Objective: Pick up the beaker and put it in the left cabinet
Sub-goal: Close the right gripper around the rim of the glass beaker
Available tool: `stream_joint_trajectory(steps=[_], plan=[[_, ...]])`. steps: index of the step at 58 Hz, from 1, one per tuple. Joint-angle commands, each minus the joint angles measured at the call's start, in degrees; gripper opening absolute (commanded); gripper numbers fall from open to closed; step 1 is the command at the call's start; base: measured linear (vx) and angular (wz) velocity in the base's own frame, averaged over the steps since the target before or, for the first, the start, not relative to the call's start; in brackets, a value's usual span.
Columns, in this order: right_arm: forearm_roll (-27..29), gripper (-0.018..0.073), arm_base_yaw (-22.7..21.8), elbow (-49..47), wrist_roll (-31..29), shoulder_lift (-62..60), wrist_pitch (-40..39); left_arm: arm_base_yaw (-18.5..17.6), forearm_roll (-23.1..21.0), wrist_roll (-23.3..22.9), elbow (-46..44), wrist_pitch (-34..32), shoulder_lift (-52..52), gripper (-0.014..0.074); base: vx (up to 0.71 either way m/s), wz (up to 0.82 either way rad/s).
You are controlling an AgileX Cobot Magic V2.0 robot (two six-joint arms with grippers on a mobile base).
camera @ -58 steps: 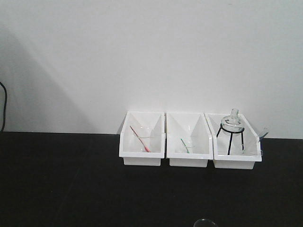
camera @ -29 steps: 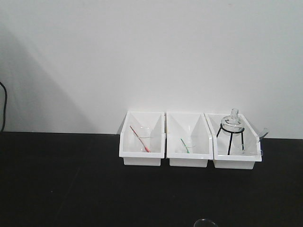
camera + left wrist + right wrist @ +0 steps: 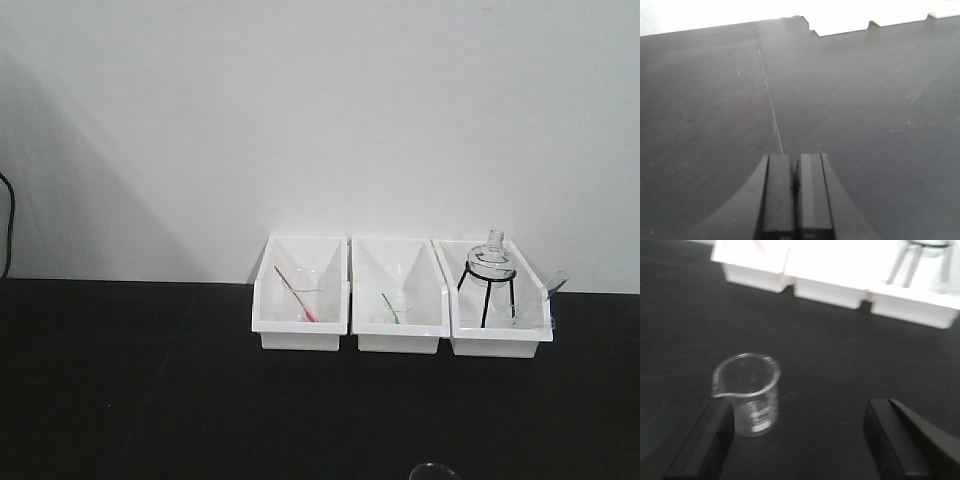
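Right wrist view, left to right: the right gripper (image 3: 797, 427) has its jaws wide apart. The beaker (image 3: 747, 392) stands upright on the black table (image 3: 830, 355), just beside the frame-left finger, spout toward it; contact unclear. There's a wide gap to the other finger. Step in hand looks like the grasp.

- Shift the gripper frame-left to centre the glass first; otherwise the near finger likely pushes it sideways and may tip it.
- Close slowly on the wall below the rim, off the spout.

The white bins (image 3: 830, 282) sit well behind, so probably no clash. The left gripper (image 3: 794, 167) has its fingers pressed together, holding nothing. The left cabinet is in no view.
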Motion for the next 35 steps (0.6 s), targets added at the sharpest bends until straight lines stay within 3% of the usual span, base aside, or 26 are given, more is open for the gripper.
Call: stream_joint_trajectory(steps=[1,24,35], plan=[[-0.34,0.0589,1.42,-1.72,0.33,5.83,-11.07,-0.32,-0.39,-0.12,-1.07,-4.74,-0.60,-0.0006,0.00,0.00],[-0.15,0.0611,3.27,-1.83,-5.28,32.74,-37.70,-0.32,-0.39,-0.12,-1.07,-4.74,-0.60,-0.0006,0.00,0.00],[-0.81,0.0612,3.27,-6.14,-5.22,41.37,-41.76,-0.32,-0.39,-0.12,-1.07,-4.74,-0.60,-0.0006,0.00,0.00]])
